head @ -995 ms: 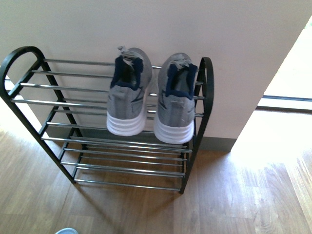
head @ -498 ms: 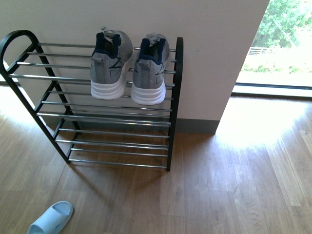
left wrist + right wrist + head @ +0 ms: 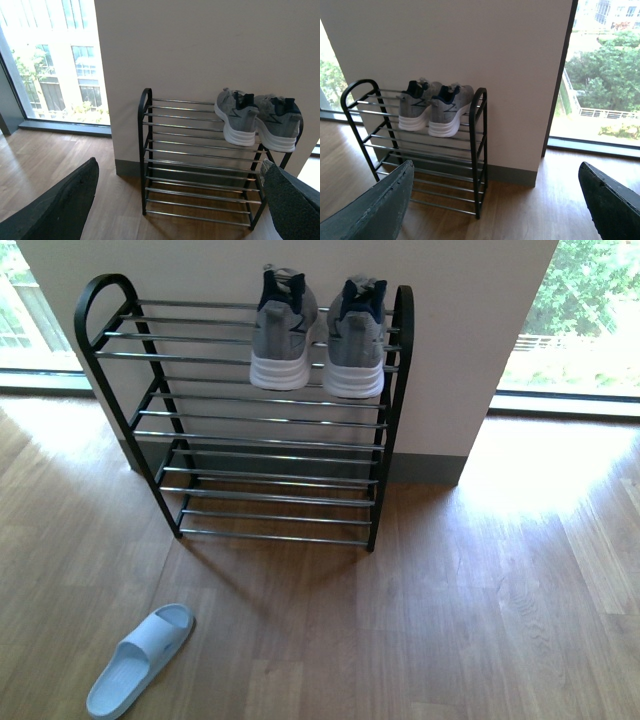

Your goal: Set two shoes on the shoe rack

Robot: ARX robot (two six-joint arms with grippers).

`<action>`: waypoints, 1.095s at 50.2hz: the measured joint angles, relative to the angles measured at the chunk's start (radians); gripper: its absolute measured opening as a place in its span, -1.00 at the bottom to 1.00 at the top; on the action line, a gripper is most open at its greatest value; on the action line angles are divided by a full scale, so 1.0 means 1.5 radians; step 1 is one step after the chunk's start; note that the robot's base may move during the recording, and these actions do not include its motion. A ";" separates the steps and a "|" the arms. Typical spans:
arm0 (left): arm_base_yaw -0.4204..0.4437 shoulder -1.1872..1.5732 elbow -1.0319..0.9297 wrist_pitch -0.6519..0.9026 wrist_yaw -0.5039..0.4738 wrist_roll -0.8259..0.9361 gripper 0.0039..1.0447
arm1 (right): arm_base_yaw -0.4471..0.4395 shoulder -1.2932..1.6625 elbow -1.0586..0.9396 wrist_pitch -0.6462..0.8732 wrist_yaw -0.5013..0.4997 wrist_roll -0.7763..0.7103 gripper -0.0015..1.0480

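The black metal shoe rack [image 3: 265, 398] stands against the pale wall [image 3: 200, 265], on the wooden floor [image 3: 480, 590]. Both sneakers sit on the rack's top tier, crowded toward one arched end. The outer grey sneaker [image 3: 357, 340] is just beside that end's black frame, and the inner grey sneaker [image 3: 283, 335] is next to it on the side toward the rack's middle. The two lie close side by side. Their toes point at the wall, and their navy-lined heels and white soles face out into the room, over the front rods. The rest of the top tier's chrome rods run on toward the rack's other arched end.

A pale blue slide sandal [image 3: 140, 660] lies on the floor in front of the rack, out past the end away from the sneakers and well apart from the frame, with its sole down.

Both arms hang back in the room, well apart from the rack. The left tool [image 3: 178, 167] is released, its two dark fingers [image 3: 60, 205] spread wide, and in its wrist view the rack and the sneakers show far off between them. The right tool [image 3: 496, 165] is released as well, and the rack shows far off between its fingers too. Neither tool touches a shoe or the rack. Bright windows flank the wall on either side of the rack — trees and buildings show outside.
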 joint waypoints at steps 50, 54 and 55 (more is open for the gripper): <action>0.000 0.000 0.000 0.000 0.000 0.000 0.83 | 0.000 -0.001 0.000 -0.001 -0.002 0.000 0.82; 0.000 0.000 0.000 0.000 0.000 0.000 0.83 | 0.000 -0.001 0.000 -0.001 -0.001 0.000 0.82; 0.000 0.000 0.000 0.000 0.000 0.000 0.83 | 0.000 -0.001 0.000 -0.001 -0.002 0.000 0.82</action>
